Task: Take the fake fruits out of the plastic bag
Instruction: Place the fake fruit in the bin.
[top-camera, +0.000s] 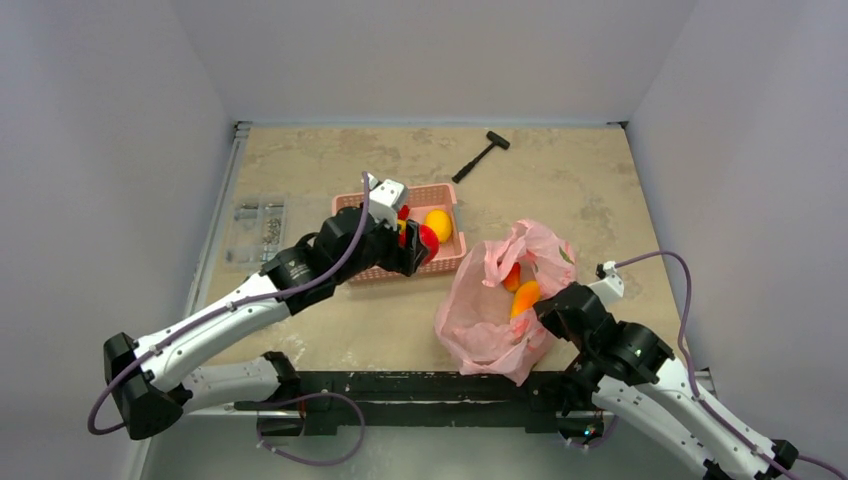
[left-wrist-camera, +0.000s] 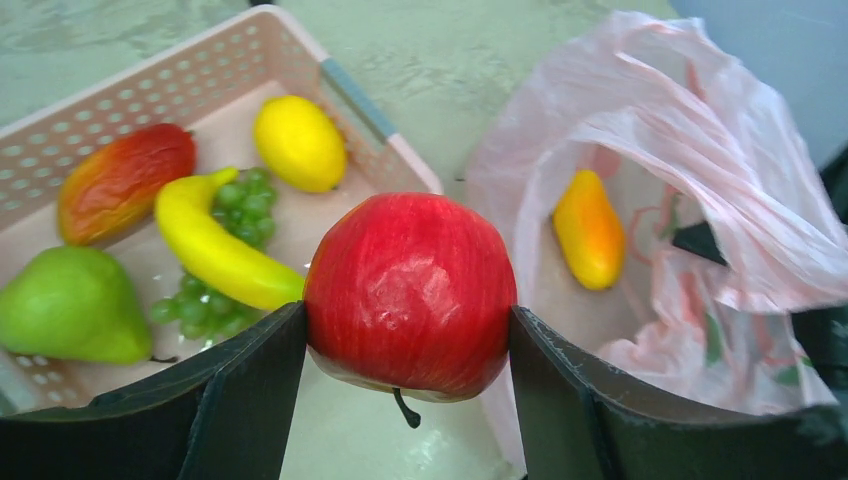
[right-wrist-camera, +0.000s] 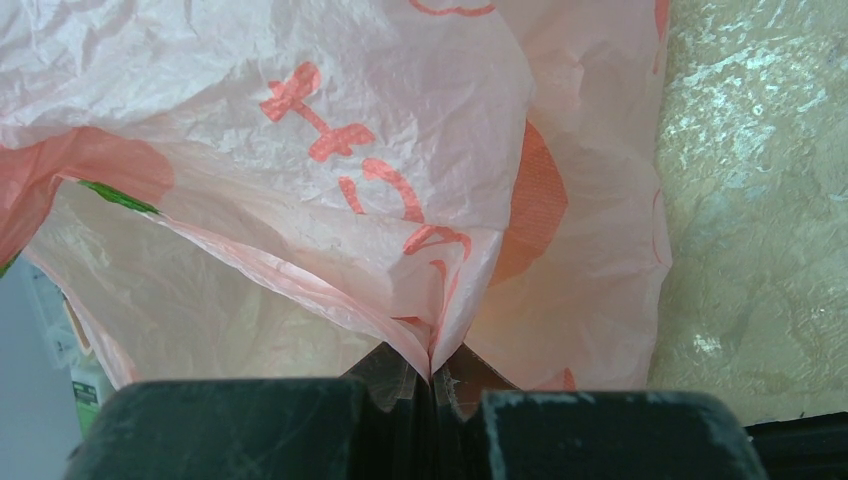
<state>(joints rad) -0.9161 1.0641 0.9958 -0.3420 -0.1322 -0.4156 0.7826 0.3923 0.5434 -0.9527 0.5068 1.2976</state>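
The left gripper (left-wrist-camera: 408, 345) has its two dark jaws spread wide and pressed against opposite sides of a red apple (left-wrist-camera: 410, 290), clamping it across its fullest part with the stem pointing down. The apple hangs by the corner of a pink basket (left-wrist-camera: 150, 85), on the side facing the bag. In the basket lie a yellow banana (left-wrist-camera: 215, 245), a green pear (left-wrist-camera: 70, 305), green grapes (left-wrist-camera: 235, 200), a lemon-yellow fruit (left-wrist-camera: 298, 142) and a red-orange fruit (left-wrist-camera: 125, 180). The right gripper (right-wrist-camera: 432, 372) has its jaws pressed together on a fold of the plastic bag (right-wrist-camera: 300, 150), pinching the thin film near its edge. The bag rests on the table (top-camera: 560, 190) with its mouth gaping, and an orange-yellow oval fruit (left-wrist-camera: 590, 230) lies inside. The fruits look hard, glossy and probably light. A round, slick skin could squirt out of an off-centre grip, so the widest part is the sensible hold; the oval one is likely best taken across its narrow width. The bag looks limp and crinkly and would sag shut unless held by its rim.
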